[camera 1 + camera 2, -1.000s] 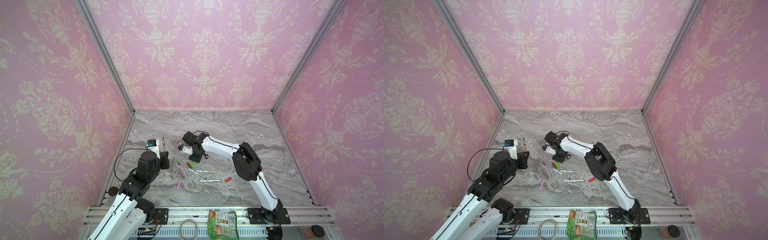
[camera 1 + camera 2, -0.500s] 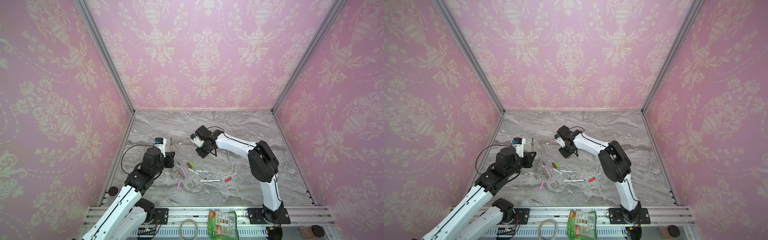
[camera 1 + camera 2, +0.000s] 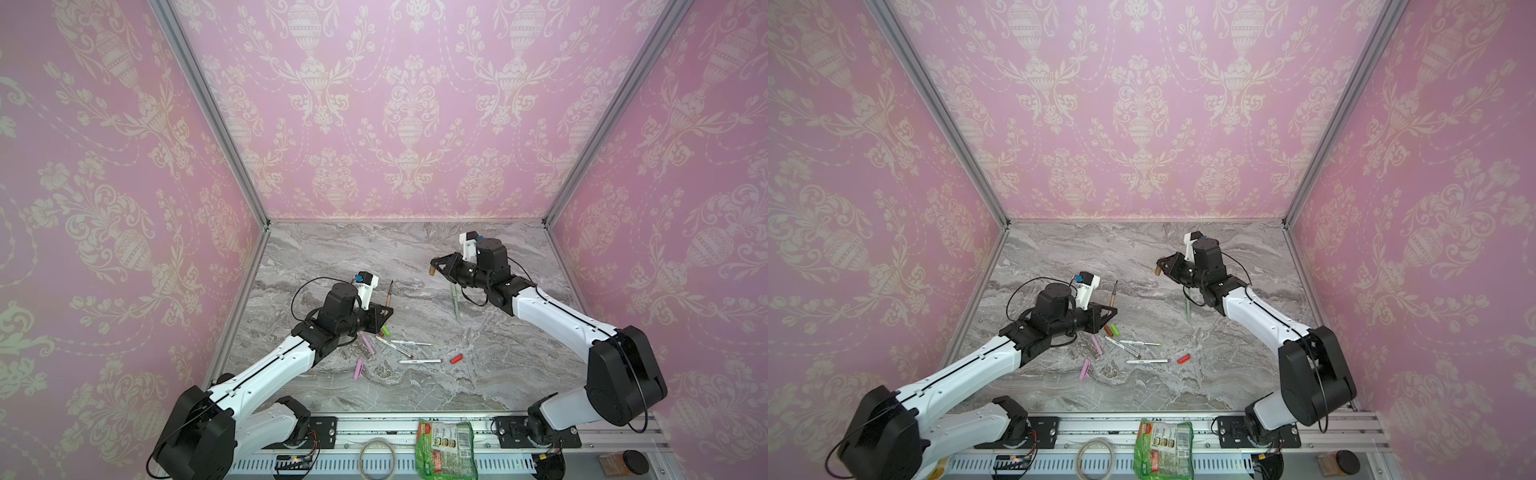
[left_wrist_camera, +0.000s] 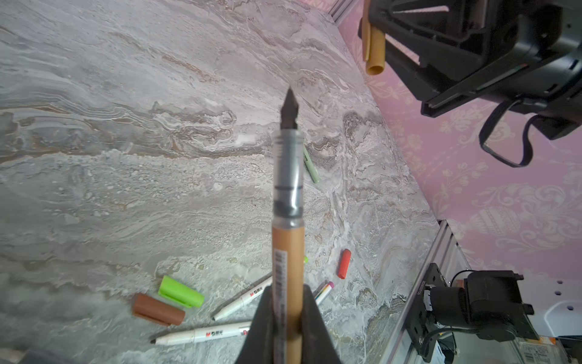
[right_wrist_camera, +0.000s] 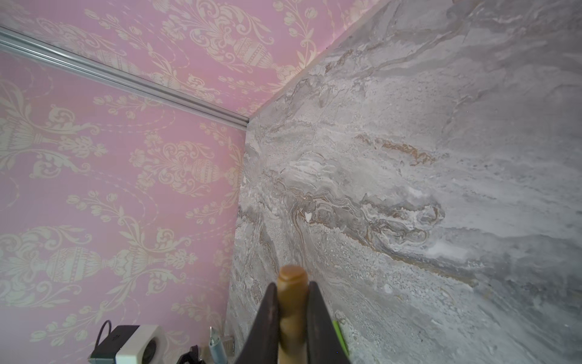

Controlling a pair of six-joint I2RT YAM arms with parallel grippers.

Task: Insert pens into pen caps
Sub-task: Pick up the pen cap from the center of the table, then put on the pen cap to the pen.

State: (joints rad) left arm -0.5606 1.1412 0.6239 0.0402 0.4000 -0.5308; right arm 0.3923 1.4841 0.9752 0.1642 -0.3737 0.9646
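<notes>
Both arms loaded, nothing mated yet.

Left gripper (image 4: 288,299) is clenched on the tan-brown pen (image 4: 288,245), low on the barrel. Most of the pen stands free above the jaws, dark nib uppermost. Right gripper (image 5: 293,293) is clamped on the tan cap (image 5: 292,277), which pokes out past the fingertips. In both top views the cap (image 3: 432,271) hangs above the bench (image 3: 415,257), well apart from the pen (image 3: 390,297).

Risks as I judge them:

1. Leverage. The pen is pinched far from the nib, so any off-axis contact at the cap's rim could pivot it in the jaws or push it back through them.
2. Cap hold. Only a short length sits between the pads. A sideways shove could twist it or pop it free.
3. Alignment. The two axes are not in line now. If they meet at an angle, the nib strikes the cap wall and could smear or bend.
4. Cap direction. In the left wrist view the end nearer the nib (image 4: 374,71) looks open, but the right wrist view does not confirm it. I would check before pushing.
5. Clutter. The pale green pen (image 3: 456,301) lies on the bench just under the right forearm. The bright green cap (image 4: 180,291) and brown cap (image 4: 157,309) lie below the left gripper. A low sweep could scatter them, and a dropped part would land among them.
</notes>
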